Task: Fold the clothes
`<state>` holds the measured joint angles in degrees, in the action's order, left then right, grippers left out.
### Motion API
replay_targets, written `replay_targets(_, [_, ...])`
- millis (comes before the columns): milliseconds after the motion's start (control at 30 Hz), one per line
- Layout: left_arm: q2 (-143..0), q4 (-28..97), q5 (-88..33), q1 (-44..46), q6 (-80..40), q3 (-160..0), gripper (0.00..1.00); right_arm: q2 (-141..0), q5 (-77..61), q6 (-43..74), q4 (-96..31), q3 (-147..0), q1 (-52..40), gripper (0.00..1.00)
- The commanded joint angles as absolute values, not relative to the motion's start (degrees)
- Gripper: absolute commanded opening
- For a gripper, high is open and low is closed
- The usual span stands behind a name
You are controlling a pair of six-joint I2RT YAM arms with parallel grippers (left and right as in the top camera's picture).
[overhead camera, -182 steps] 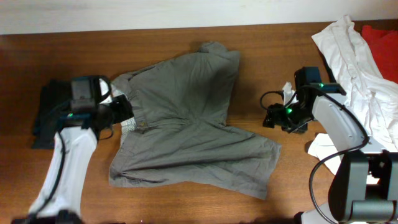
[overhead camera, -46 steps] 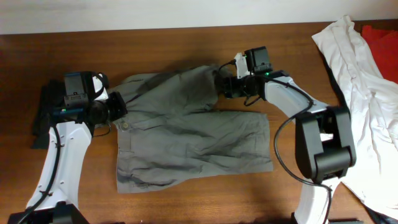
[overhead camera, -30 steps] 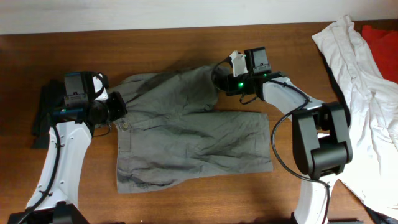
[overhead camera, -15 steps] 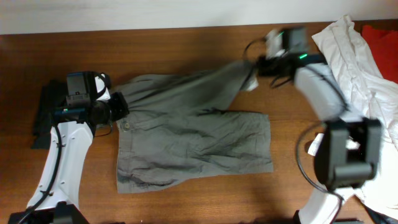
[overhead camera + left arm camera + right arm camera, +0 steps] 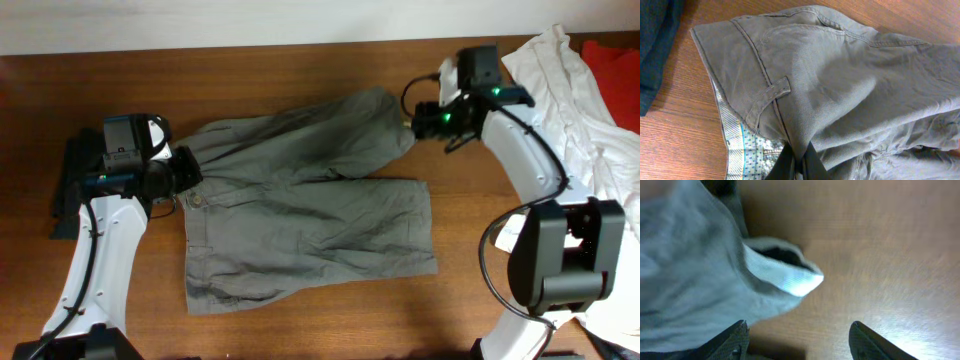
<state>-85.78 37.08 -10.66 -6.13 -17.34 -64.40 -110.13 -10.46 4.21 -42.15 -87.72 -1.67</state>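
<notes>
The clothes are grey-olive shorts (image 5: 310, 215) partly lifted off the wooden table, waistband at the left, both legs pointing right. My left gripper (image 5: 188, 176) is shut on the waistband; in the left wrist view its dark fingers (image 5: 812, 162) pinch the cloth beside the pale patterned inner band (image 5: 742, 150). The upper leg reaches to the right, its hem (image 5: 785, 277) lying just in front of my right gripper (image 5: 422, 120). That gripper (image 5: 799, 326) stands open over bare wood with nothing between its fingers.
A dark folded garment (image 5: 68, 190) lies at the left edge, behind my left arm. A white shirt (image 5: 580, 110) is heaped at the right, with red cloth (image 5: 615, 50) behind it. The table's back edge meets a white wall.
My right gripper pulled the upper leg out to the right, then opened and let go of the hem. The leg now lies stretched out. The left gripper kept its hold.
</notes>
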Motion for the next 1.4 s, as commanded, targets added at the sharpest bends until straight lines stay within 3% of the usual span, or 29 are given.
replay_targets(0, [-86.15, 36.77, -9.58, -6.39, -17.06, -64.88, 0.01, -110.34, -11.51, 3.36, -37.45, -83.20, -1.87, 0.69])
replay_targets(200, [-86.56, 36.77, -9.58, -6.39, -17.06, -64.86, 0.01, -110.78, -12.45, 3.18, -24.10, -75.79, -1.87, 0.73])
replay_targets(533, [-86.56, 36.75, -9.56, -6.39, -17.06, -64.86, 0.01, -115.90, -20.16, 3.22, -15.70, -74.41, -1.98, 0.73])
replay_targets(567, [-86.56, 36.71, -9.56, -6.39, -17.06, -64.86, 0.01, -116.27, -20.29, 3.20, -15.55, -74.41, -1.98, 0.69])
replay_targets(667, [-86.56, 36.71, -9.54, -6.39, -17.06, -64.86, 0.01, -116.62, -20.36, 3.22, -16.10, -74.41, -1.85, 0.32])
replay_targets(700, [-86.56, 36.71, -9.54, -6.39, -17.06, -64.86, 0.01, -116.62, -20.34, 3.20, -16.53, -74.41, -1.80, 0.13])
replay_targets(733, [-86.56, 36.69, -9.54, -6.39, -17.06, -64.86, 0.01, -116.42, -19.81, 3.25, -17.56, -74.48, -1.50, 0.04])
replay_targets(1033, [-90.28, 35.27, -7.18, -6.37, -16.99, -64.84, 0.01, -107.79, -2.35, 7.60, -27.59, -74.63, 4.80, 0.04])
replay_targets(1367, [-98.50, 21.02, -7.18, -2.66, -16.14, -64.77, 0.01, -105.49, -0.25, 7.57, -31.53, -74.56, 7.16, 0.07])
